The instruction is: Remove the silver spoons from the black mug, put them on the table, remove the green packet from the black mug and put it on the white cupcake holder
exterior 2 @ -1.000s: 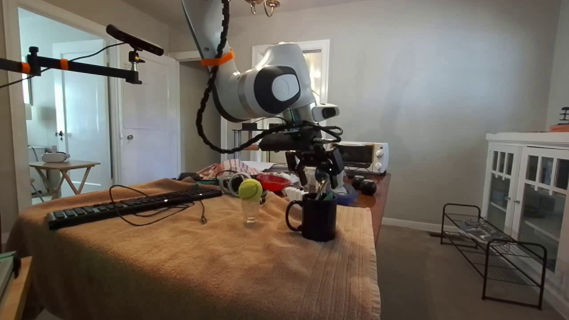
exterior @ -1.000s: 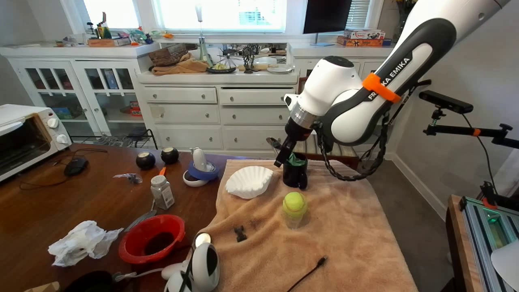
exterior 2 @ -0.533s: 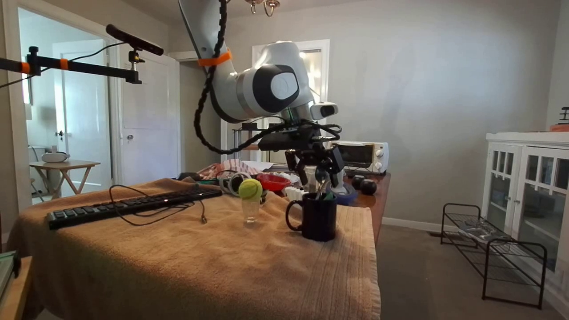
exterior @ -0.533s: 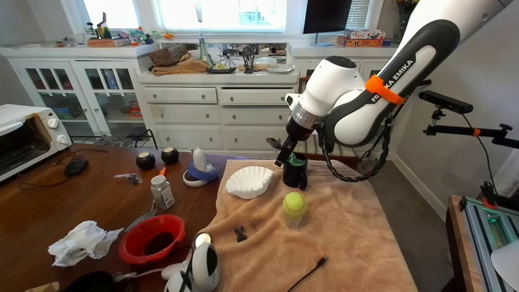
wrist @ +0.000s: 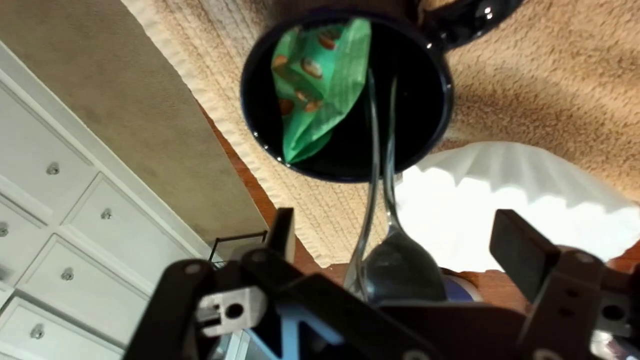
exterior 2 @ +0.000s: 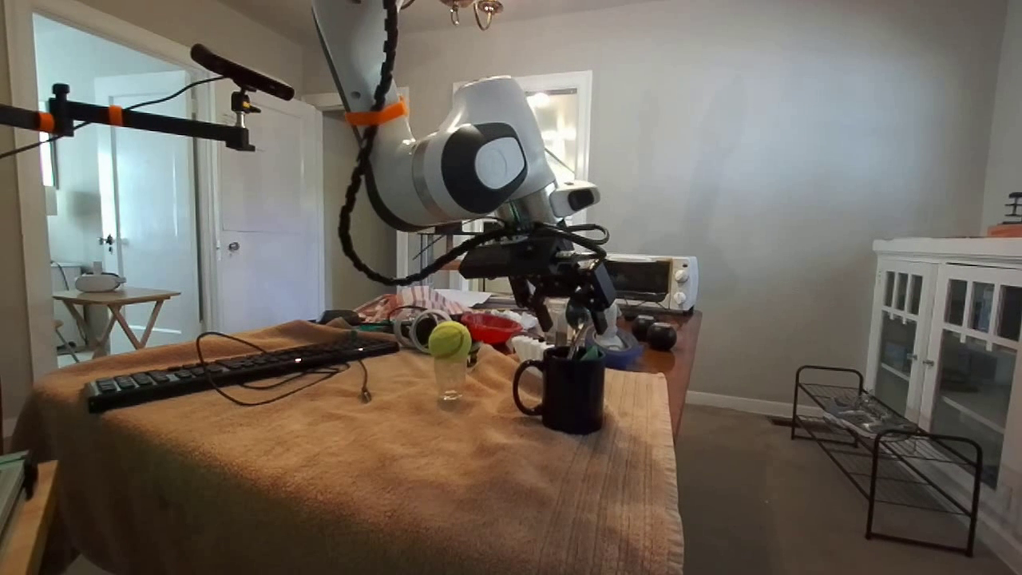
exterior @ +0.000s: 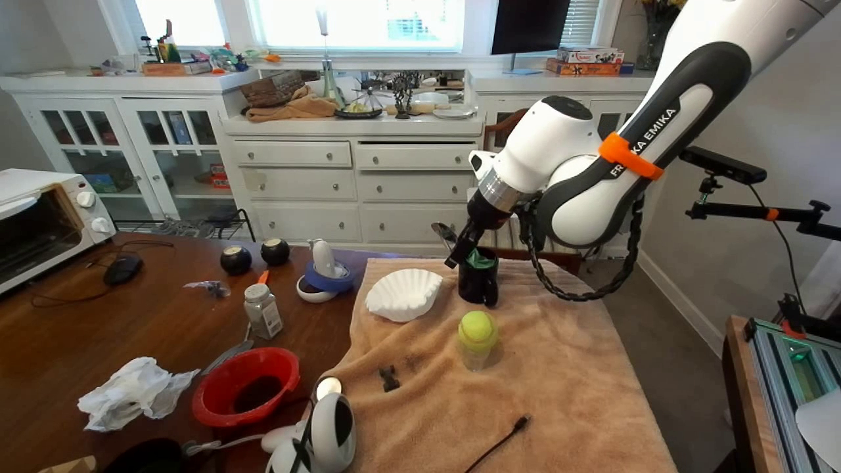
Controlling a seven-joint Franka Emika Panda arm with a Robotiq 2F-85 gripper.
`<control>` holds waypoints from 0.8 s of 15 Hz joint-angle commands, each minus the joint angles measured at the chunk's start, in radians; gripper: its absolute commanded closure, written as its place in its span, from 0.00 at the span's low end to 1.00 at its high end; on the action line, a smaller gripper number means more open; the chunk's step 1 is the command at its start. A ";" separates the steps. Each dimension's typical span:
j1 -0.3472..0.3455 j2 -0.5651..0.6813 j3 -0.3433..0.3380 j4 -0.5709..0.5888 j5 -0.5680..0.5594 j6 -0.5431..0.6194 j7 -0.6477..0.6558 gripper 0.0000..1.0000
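In an exterior view a high camera looks down across the worktop (exterior: 558,387) toward white drawers (exterior: 295,186). In an exterior view a low camera, nearer the black mug (exterior 2: 573,393), faces a toaster oven (exterior 2: 645,278). The wrist view peers into the mug from close by, drawers aslant. All three share mug and white cupcake holder (exterior: 402,295).
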 commanded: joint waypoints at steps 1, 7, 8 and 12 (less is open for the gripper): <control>0.066 0.003 -0.068 -0.054 -0.019 0.101 0.013 0.00; 0.102 0.034 -0.123 -0.072 0.011 0.162 0.008 0.00; 0.106 0.039 -0.126 -0.073 0.012 0.162 0.009 0.00; 0.139 0.060 -0.154 -0.063 0.009 0.184 -0.003 0.30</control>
